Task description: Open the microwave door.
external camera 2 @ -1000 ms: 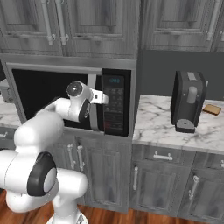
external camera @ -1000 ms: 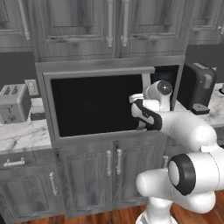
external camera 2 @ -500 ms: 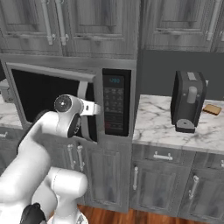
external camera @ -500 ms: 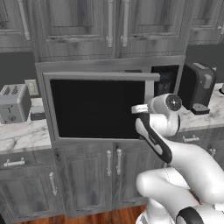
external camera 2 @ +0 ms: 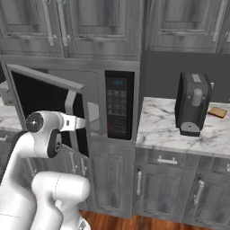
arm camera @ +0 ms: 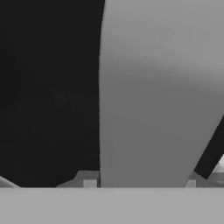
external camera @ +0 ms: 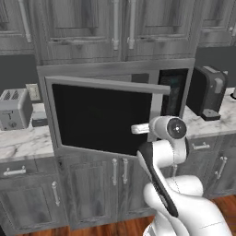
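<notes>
Home kitchen, rendered. Grey wood wall cabinets (external camera: 115, 27) ran along the top, matching base cabinets (external camera: 92, 189) with slim handles sat below. Marble-look counter (external camera 2: 166, 130) either side of a built-in microwave (external camera 2: 117, 105) whose black glass door (external camera: 101, 117) stood partly swung out. Silver toaster (external camera: 14, 108) sat on the counter to the left, black coffee machine (external camera 2: 193, 104) to the right, with a small brown item (external camera 2: 217, 112) lying beside it. Wall outlet (external camera: 32, 91) behind the toaster. Wood floor (external camera 2: 134, 222) at the bottom.

The microwave door (external camera 2: 45, 96) stands partly open, the microwave (external camera 2: 117, 108) keypad exposed.
</notes>
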